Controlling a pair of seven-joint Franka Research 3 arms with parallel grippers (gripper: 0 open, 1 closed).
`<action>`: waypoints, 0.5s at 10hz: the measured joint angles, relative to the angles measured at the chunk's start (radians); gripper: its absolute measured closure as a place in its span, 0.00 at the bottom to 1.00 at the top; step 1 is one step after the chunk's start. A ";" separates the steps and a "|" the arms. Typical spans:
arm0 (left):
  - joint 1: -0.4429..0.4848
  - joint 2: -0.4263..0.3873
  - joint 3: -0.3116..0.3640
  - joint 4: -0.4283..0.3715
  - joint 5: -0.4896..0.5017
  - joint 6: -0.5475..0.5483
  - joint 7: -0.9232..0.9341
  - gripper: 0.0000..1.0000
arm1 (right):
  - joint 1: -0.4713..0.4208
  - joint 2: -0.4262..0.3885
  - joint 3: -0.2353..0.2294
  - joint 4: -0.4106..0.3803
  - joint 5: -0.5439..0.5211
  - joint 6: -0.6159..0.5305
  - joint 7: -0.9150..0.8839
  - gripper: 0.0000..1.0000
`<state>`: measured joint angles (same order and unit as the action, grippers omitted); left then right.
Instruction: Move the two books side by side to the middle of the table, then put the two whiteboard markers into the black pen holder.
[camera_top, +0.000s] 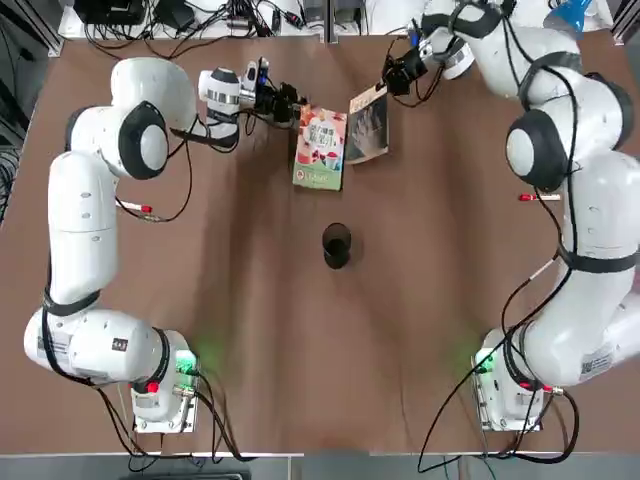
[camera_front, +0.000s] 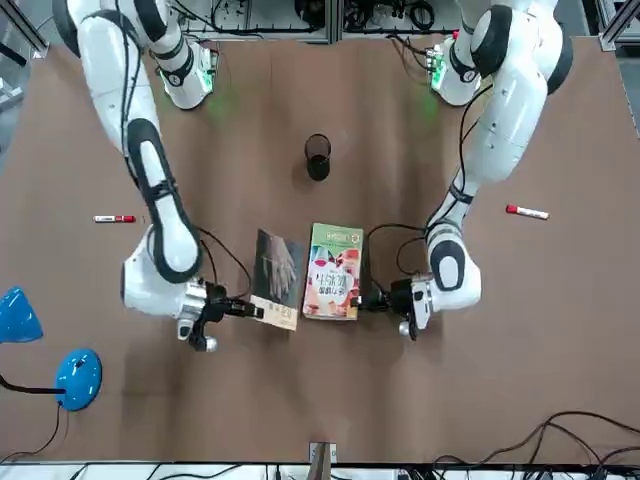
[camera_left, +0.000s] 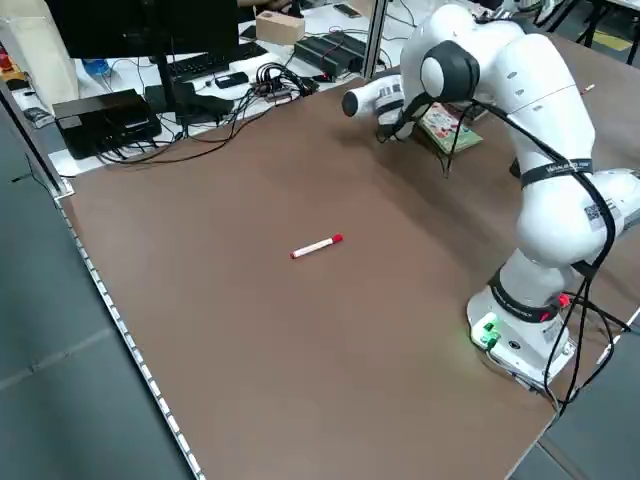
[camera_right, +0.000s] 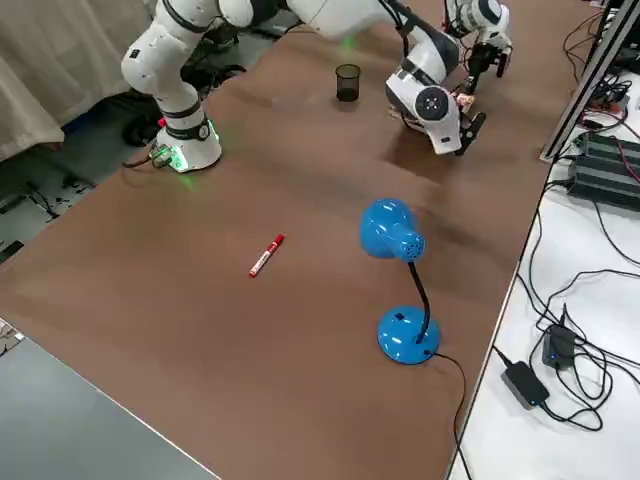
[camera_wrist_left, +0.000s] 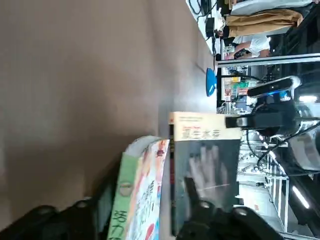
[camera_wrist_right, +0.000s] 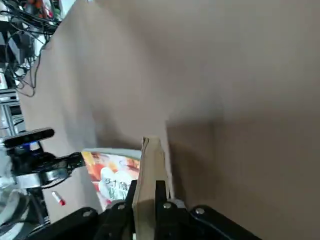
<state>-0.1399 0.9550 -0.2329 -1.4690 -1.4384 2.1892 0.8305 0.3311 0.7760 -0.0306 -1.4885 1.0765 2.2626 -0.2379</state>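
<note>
Seen from overhead, a slim white whiteboard marker with a red cap (camera_top: 137, 208) lies on the plain brown counter (camera_top: 300, 360) beside the left arm. Further right, the left hand (camera_top: 290, 104) reaches in level at the outer edge of the thin paperback with the white, red and green cover (camera_top: 321, 148); its fingers stand apart, one on either side of the book's edge (the wrist view shows no squeeze on it). The cover carries lettering too small to read. Touching it edge to edge is the dark grey paperback showing a pale hand (camera_top: 368, 124), tilted slightly, with a pale band of unreadable characters at one end. The right hand (camera_top: 395, 75) is clamped shut on that book's far corner, the thin edge pinched between its fingers. Nearer the arms' bases, well apart from both books, stands the small round black pen holder (camera_top: 336, 245), upright. At far right, the second red-capped marker (camera_top: 538, 198) lies beside the right arm.
</note>
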 joint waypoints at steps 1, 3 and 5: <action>0.007 -0.013 0.003 0.006 0.022 0.001 -0.010 0.13 | 0.025 0.010 0.000 0.000 0.000 0.029 0.001 0.85; 0.029 -0.049 0.006 0.008 0.072 0.001 -0.054 0.00 | 0.032 0.021 -0.006 -0.004 0.000 0.037 -0.001 0.85; 0.039 -0.071 0.011 0.008 0.082 0.001 -0.074 0.00 | 0.028 0.026 -0.012 -0.012 0.002 0.037 -0.002 0.85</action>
<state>-0.1013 0.8841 -0.2217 -1.4607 -1.3559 2.1906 0.7561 0.3592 0.8018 -0.0425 -1.5007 1.0788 2.2994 -0.2403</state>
